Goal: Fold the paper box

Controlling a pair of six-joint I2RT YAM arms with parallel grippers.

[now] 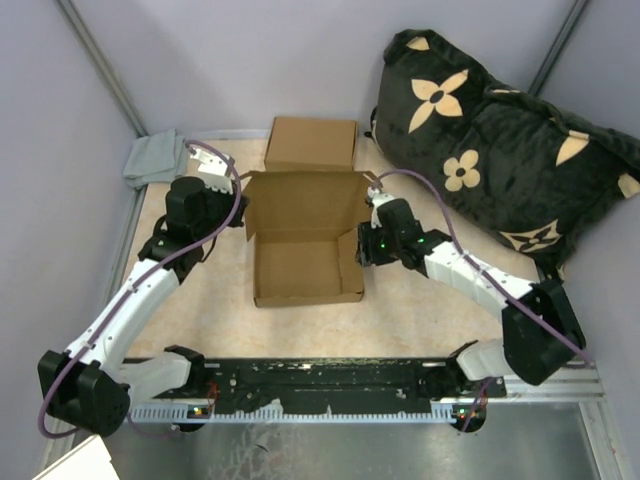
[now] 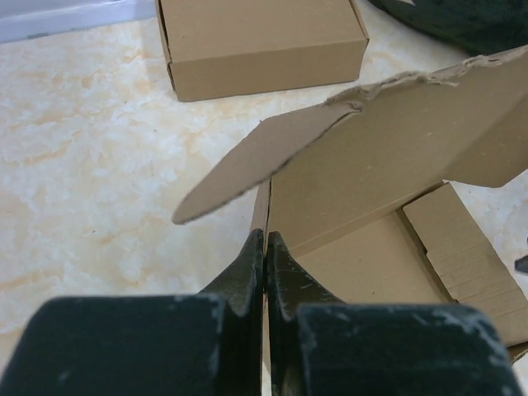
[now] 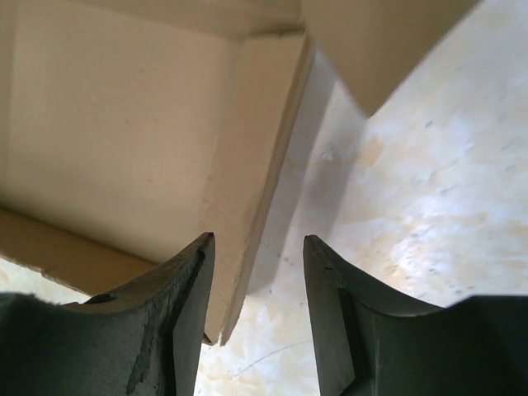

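Your paper box sits open in the middle of the tabletop, between the two arms, with its tray facing up and its near wall toward the arm bases. The lid panel rises from the far side of the tray and is not folded down. In the left wrist view a side flap on that lid juts out to the left with a rounded tip, hanging above the tabletop, and the lid's upper edge looks ragged.

Your left fingers are pressed together at the raised lid's left side flap, well above the tray wall. Only a thin sliver of cardboard colour shows between them, so they appear to be pinching the flap's edge.

Your right fingers are spread moderately and straddle the box's right wall. One finger is over the inside of the tray and the other is over the tabletop outside it. The wall's top edge lies in the gap, closer to the inner finger. Whether that finger touches the cardboard you cannot tell from this view.

Just behind the open box, a second, closed box lies flat on the tabletop. A grey cloth is bunched in the far left corner, and a large black cushion with tan flower shapes fills the far right side, apart from the box.
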